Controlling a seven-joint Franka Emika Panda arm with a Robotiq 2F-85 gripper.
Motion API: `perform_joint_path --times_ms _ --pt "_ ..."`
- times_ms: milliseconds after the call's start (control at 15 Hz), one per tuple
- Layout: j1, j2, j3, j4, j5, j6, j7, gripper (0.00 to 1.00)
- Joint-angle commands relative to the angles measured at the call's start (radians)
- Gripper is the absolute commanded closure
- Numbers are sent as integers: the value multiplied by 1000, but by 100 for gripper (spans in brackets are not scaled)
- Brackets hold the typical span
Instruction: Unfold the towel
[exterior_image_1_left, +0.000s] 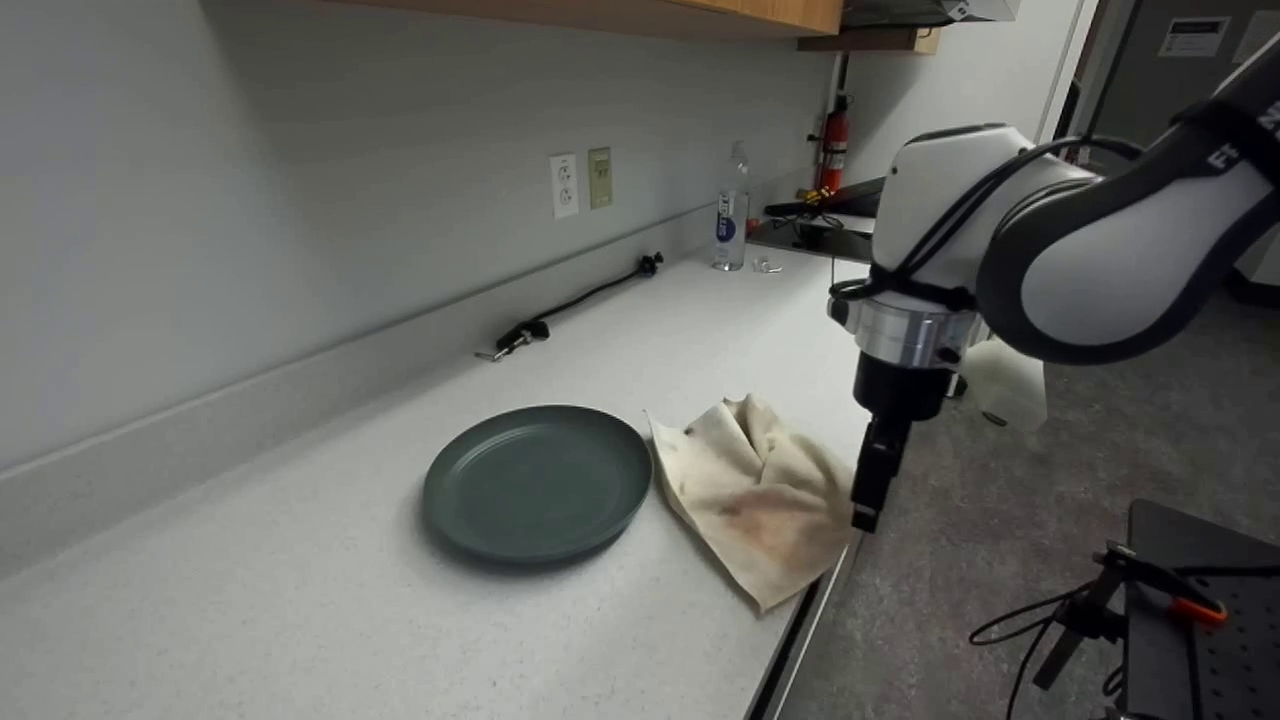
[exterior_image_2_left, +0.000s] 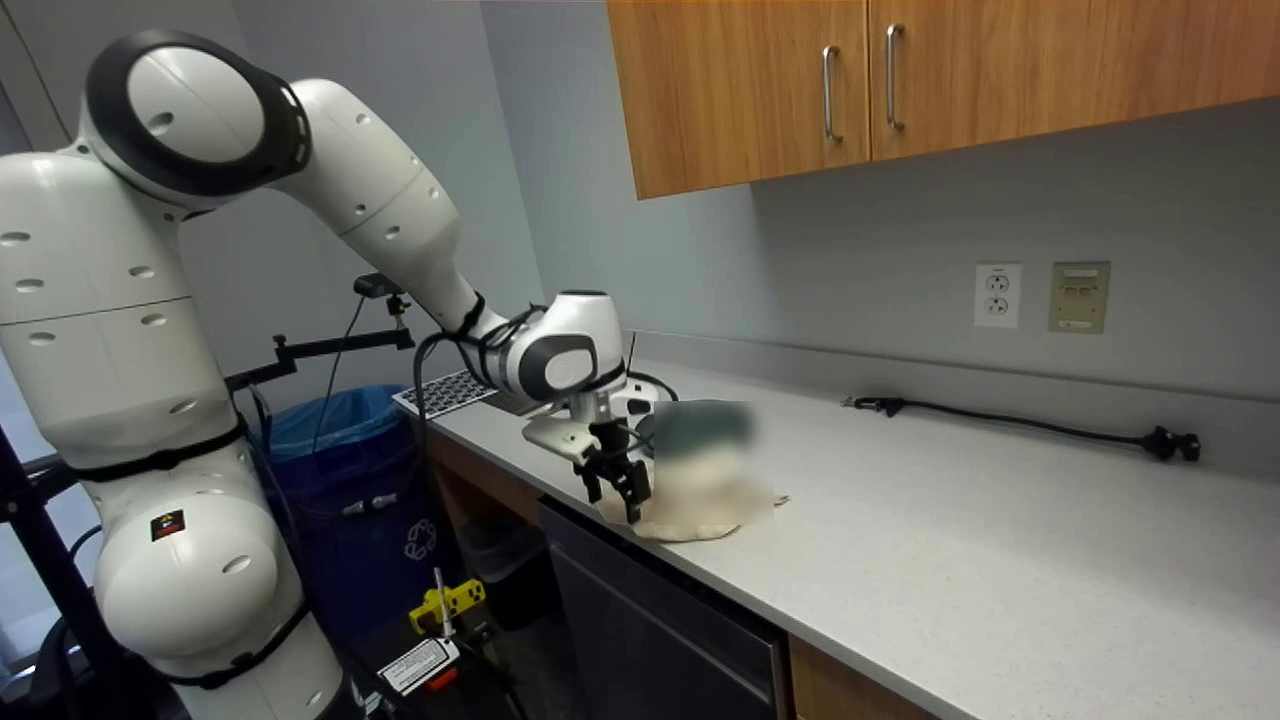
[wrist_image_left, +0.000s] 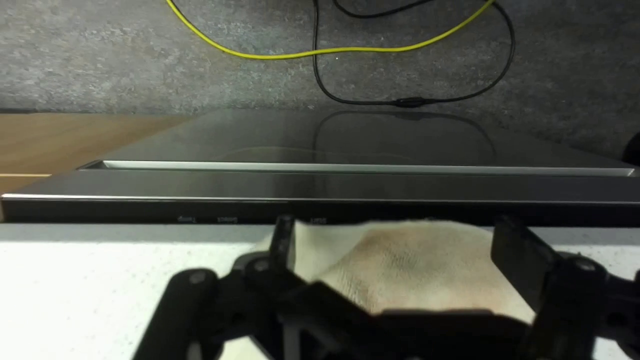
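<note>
- The towel (exterior_image_1_left: 760, 490) lay rumpled just below and beside the gripper (wrist_image_left: 397, 242), reaching the edge of the counter (exterior_image_1_left: 300, 620).
- Beyond it from the gripper sat the plate (exterior_image_1_left: 538, 485), leaving the towel's nearer side free.
- The gripper pointed down there, presumably to pinch and spread that side.
- Its fingers (wrist_image_left: 522, 262) stood wide apart, grasping nothing; whether they touched the towel was hard to tell.
</note>
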Motion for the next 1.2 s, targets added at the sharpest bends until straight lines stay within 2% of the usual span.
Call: perform_joint_path --times_ms 0,133,333,600,933,1133 --pt "0 -38 7 15 -19 -61 21 0" --pt "2 -109 15 30 -28 -143 35 0" --pt "2 -135 15 25 -28 -160 35 0" --pt "4 -116 16 33 -24 -154 32 0" --pt "-5 -62 15 81 -94 -87 83 0" --pt "-15 -24 0 140 -141 -107 110 0"
